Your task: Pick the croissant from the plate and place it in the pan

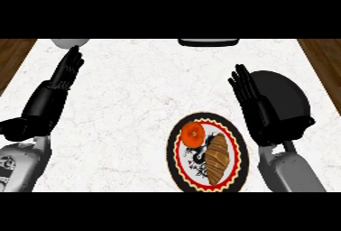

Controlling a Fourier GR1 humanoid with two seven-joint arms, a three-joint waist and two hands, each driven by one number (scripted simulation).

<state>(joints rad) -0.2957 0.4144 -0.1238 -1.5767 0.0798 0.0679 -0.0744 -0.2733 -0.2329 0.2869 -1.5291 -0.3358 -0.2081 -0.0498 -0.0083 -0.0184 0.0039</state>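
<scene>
Both robot hands, left (63, 74) and right (256, 101), straight-fingered; one croissant (218, 158), one plate (174, 149), one pan (288, 92).

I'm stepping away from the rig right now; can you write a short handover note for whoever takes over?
Left hand: open, fingers straight, at the view's left, holding nothing.
Right hand: open, fingers straight, beside the plate, holding nothing.
Croissant: on the patterned plate, next to an orange round food item.
Pan: dark, at the right, partly hidden behind the right hand.
Done: nothing yet.
Left: grasp the croissant, lift it, place it in the pan.
</scene>
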